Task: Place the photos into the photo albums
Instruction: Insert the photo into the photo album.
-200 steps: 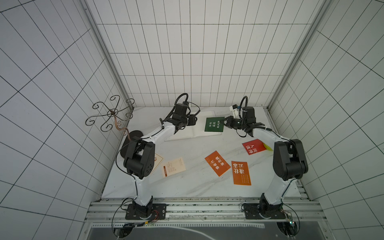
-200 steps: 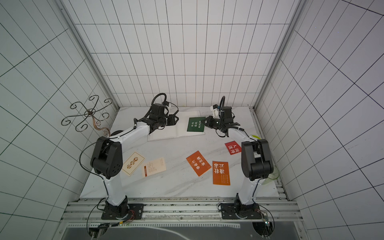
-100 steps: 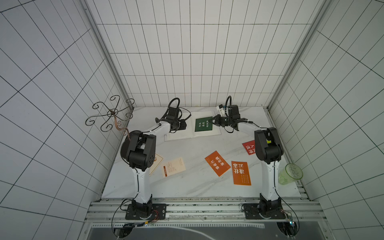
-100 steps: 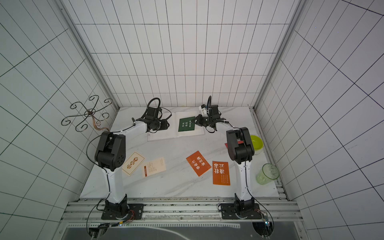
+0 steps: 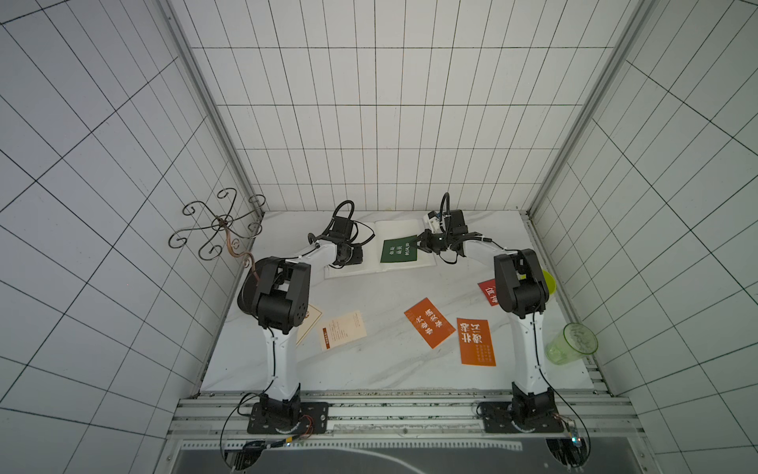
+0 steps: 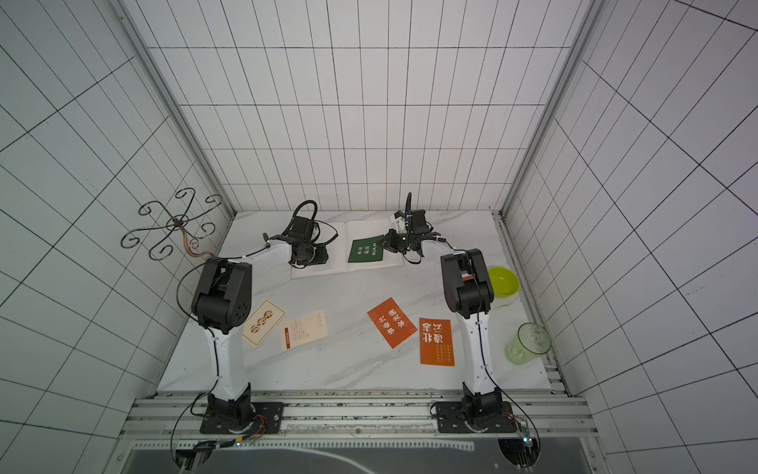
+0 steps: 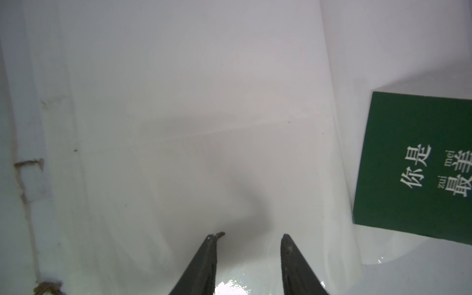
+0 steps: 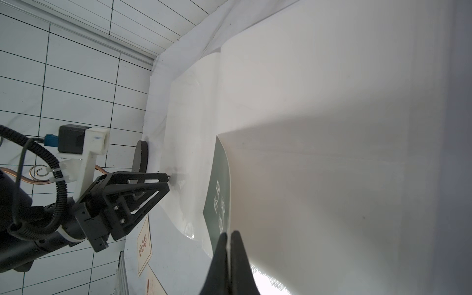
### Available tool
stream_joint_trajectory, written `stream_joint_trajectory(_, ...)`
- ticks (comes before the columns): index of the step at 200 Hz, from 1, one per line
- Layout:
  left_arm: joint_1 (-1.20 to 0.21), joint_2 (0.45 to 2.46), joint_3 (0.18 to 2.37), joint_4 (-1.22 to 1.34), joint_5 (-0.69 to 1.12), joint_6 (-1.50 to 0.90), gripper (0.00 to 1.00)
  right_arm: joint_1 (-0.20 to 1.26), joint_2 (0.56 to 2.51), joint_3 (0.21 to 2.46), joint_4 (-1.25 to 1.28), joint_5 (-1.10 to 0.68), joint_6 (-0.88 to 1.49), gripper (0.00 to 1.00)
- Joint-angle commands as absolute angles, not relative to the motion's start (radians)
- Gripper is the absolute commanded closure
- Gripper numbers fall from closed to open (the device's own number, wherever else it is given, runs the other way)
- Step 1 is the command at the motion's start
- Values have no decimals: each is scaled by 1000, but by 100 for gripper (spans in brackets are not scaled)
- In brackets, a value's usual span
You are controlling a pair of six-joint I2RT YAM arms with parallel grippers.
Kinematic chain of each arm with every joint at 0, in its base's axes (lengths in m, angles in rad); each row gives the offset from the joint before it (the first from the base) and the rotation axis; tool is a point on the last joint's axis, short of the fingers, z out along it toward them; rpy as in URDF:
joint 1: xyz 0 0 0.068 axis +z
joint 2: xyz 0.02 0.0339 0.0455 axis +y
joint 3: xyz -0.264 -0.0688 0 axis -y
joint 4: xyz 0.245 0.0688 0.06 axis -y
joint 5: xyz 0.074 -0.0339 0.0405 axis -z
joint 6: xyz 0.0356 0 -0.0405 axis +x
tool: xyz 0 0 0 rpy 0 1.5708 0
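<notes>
The photo album [image 5: 396,227] [image 6: 363,227] lies open at the back of the table, blank pages up. My right gripper [image 5: 421,242] [image 8: 229,233] is shut on the right edge of a dark green photo [image 5: 400,251] [image 7: 413,166], holding it slightly tilted over the right page. On the left page rests my left gripper [image 5: 356,258] [image 7: 251,235], open, with nothing between its fingers. Two orange photos [image 5: 429,322] [image 5: 476,341], a cream one [image 5: 343,330] and a patterned cream one [image 6: 263,323] lie flat nearer the front. A red photo [image 5: 488,292] is half hidden behind the right arm.
A green plastic cup [image 5: 572,342] stands at the table's right edge, and a yellow-green bowl [image 6: 503,282] sits behind the right arm's elbow. A curled wire stand [image 5: 221,223] rises from a dark round base at the left edge, next to the left arm.
The right gripper carried the green photo leftward over the album's right page. Both arms folded their elbows in, and the left gripper settled lower on the left page.
</notes>
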State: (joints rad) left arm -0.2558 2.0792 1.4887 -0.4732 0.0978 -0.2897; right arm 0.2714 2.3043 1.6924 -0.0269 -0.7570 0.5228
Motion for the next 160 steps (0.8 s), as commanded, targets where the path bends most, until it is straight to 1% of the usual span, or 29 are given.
stream_joint_trajectory(1, -247, 2106, 1519, -477, 75, -294, 58, 293, 2330, 1799, -79, -744, 514, 100)
stream_joint_trajectory(71, -225, 2087, 1514, -468, 75, -302, 58, 296, 2359, 1809, -142, -739, 506, 100)
stream_joint_trajectory(128, -85, 2086, 1530, -454, 107, -319, 58, 307, 2366, 1819, -150, -759, 510, 100)
stream_joint_trajectory(160, -40, 2123, 1561, -462, 117, -313, 58, 323, 2378, 1842, -150, -770, 521, 100)
